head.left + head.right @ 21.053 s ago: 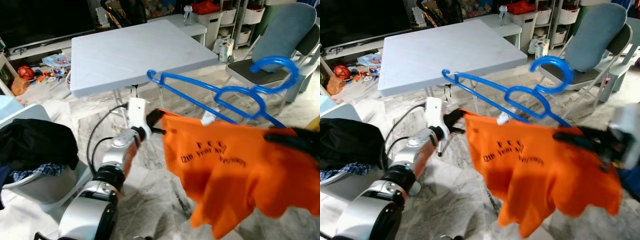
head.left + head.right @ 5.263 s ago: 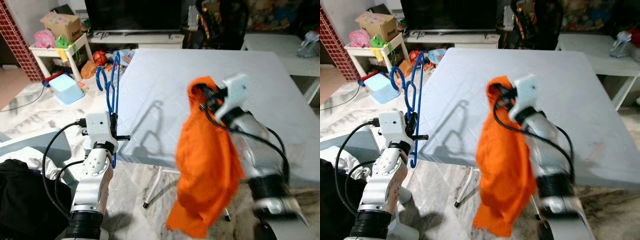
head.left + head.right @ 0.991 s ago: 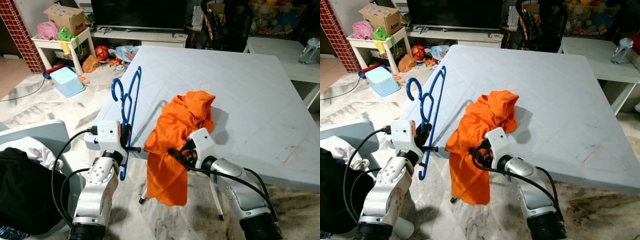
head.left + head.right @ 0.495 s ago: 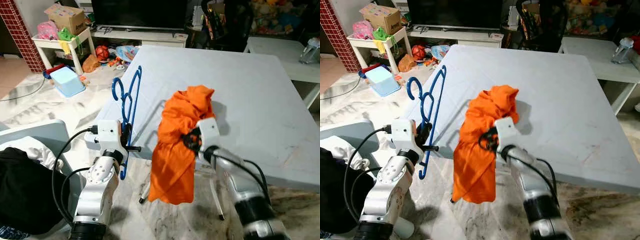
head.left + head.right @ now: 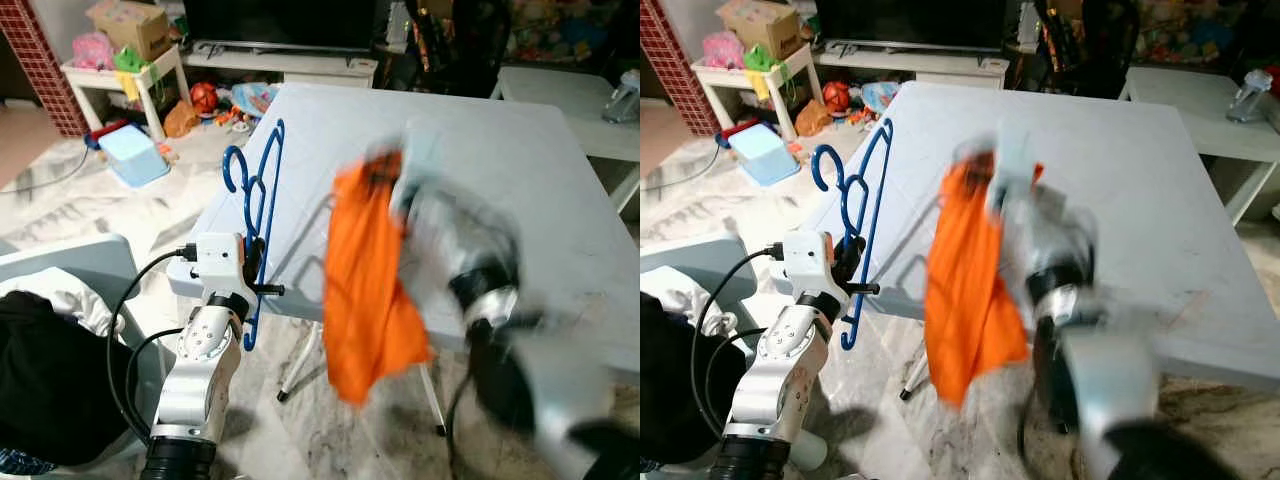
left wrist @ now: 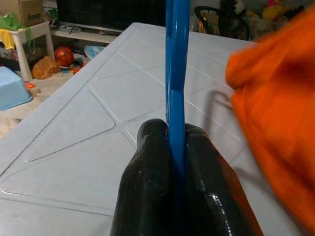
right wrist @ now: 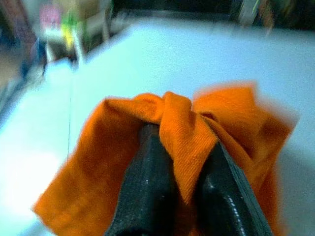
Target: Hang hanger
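A blue plastic hanger (image 5: 262,190) stands upright by the near-left corner of the pale grey table (image 5: 560,180). My left gripper (image 5: 258,290) is shut on its sloping shoulder, and the left wrist view shows both black fingers (image 6: 152,162) pressed against the blue hanger (image 6: 176,59). An orange shirt (image 5: 365,280) hangs in the air over the table's front edge, to the right of the hanger. My right gripper (image 7: 179,167) is shut on a bunched fold of the orange shirt (image 7: 123,162). The right arm (image 5: 470,260) is blurred by motion.
A grey laundry basket (image 5: 90,262) holding dark clothes (image 5: 40,380) stands at my lower left. On the floor beyond lie a light blue box (image 5: 128,160) and scattered toys. A TV stand (image 5: 280,50) and a black chair (image 5: 440,40) stand behind the table.
My right arm has swung the orange shirt sideways, so it now hangs free and blurred. The left gripper and hanger are holding still.
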### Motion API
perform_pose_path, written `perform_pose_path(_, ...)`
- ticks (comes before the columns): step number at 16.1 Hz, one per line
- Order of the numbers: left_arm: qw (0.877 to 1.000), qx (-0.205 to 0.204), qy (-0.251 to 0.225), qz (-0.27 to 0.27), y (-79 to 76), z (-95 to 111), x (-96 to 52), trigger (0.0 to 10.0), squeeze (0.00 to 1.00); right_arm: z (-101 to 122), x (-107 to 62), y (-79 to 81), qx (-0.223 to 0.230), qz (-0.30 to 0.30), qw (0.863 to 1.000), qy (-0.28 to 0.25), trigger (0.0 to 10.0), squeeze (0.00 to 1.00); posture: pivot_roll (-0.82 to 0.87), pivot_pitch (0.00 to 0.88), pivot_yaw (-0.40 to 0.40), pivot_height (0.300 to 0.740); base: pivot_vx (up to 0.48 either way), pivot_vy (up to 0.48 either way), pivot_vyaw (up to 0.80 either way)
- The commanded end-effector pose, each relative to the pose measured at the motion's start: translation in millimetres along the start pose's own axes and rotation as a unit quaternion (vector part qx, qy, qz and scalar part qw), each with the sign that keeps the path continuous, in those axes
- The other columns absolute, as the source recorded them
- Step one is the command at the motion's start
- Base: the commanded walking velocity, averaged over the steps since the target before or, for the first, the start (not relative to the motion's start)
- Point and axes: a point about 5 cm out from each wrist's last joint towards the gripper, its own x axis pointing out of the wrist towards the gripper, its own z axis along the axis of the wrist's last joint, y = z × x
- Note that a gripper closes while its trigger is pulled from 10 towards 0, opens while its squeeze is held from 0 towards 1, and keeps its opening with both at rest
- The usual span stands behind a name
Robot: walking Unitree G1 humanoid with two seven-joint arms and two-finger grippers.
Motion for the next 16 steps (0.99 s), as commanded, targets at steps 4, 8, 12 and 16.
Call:
perform_pose_path(4,1.000,0.000,0.001,0.013,0.2,-1.5,4.4,10.0,0.00,109.0,-1.2,-18.9,0.004,-0.043,0.987,-0.156,0.0,0.00,-0.01,0.000,-0.060,0.740,0.000,0.000,0.00)
perform_pose_path(8,1.000,0.002,-0.015,0.025,1.4,2.9,7.7,10.0,0.00,179.5,-23.8,-39.4,-0.018,-0.090,0.952,-0.291,0.0,0.00,-0.01,0.000,-0.065,0.740,0.000,0.000,0.00)
perform_pose_path(12,0.999,0.004,-0.016,0.028,0.4,0.1,5.5,10.0,0.00,120.8,-14.1,-58.4,-0.082,-0.126,0.963,-0.224,0.9,0.00,-0.01,0.000,-0.059,0.740,0.000,0.000,0.00)
perform_pose_path(16,1.000,0.003,-0.013,0.020,-2.9,-1.3,4.2,10.0,0.00,27.3,-9.1,-70.3,-0.139,-0.081,0.985,-0.060,10.0,1.00,-0.02,0.000,-0.047,0.740,0.000,0.000,0.00)
